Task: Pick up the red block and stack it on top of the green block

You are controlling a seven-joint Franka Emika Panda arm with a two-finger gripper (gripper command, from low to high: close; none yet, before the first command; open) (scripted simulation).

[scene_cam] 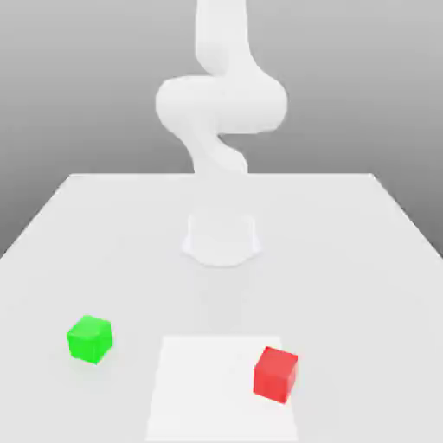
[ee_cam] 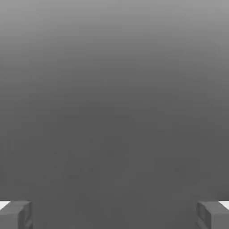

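Holding my claw [ee_cam: 114,214] wide open; red block [scene_cam: 275,374] and green block [scene_cam: 90,338] are sitting well apart on the table [scene_cam: 346,242].

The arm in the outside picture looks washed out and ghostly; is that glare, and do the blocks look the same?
Exterior view: the arm blends pale into grey, edges soft; red block and green block stay vivid, with faint shadows. Hand view: smooth grey gradient behind the open gripper.
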